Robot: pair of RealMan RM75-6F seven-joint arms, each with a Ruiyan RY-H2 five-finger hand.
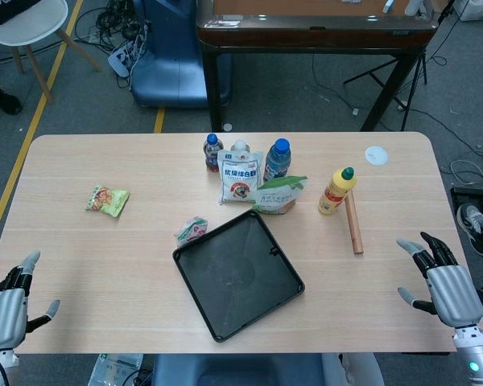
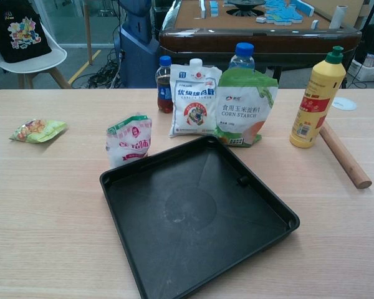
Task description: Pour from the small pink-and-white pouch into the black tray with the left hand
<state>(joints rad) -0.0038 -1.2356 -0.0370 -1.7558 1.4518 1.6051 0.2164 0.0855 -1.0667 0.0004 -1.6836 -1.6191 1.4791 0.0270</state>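
Note:
The small pink-and-white pouch (image 1: pixel 191 231) (image 2: pixel 129 139) stands upright on the table, touching the far left corner of the black tray (image 1: pixel 225 310) (image 2: pixel 143 249). The tray lies empty at the table's middle, turned at an angle. My left hand (image 1: pixel 8 301) hovers at the table's near left corner, open, fingers spread, far from the pouch. My right hand (image 1: pixel 439 281) is at the near right edge, open too, holding nothing. Neither hand shows in the chest view.
Behind the tray stand a white sugar bag (image 2: pixel 195 99), a green corn starch bag (image 2: pixel 246 107), a cola bottle (image 2: pixel 165 85) and a blue-capped water bottle (image 2: pixel 242 55). A yellow squeeze bottle (image 2: pixel 316 99), a rolling pin (image 2: pixel 344 155), a snack packet (image 2: pixel 38 130) and a white lid (image 1: pixel 376 155) lie around.

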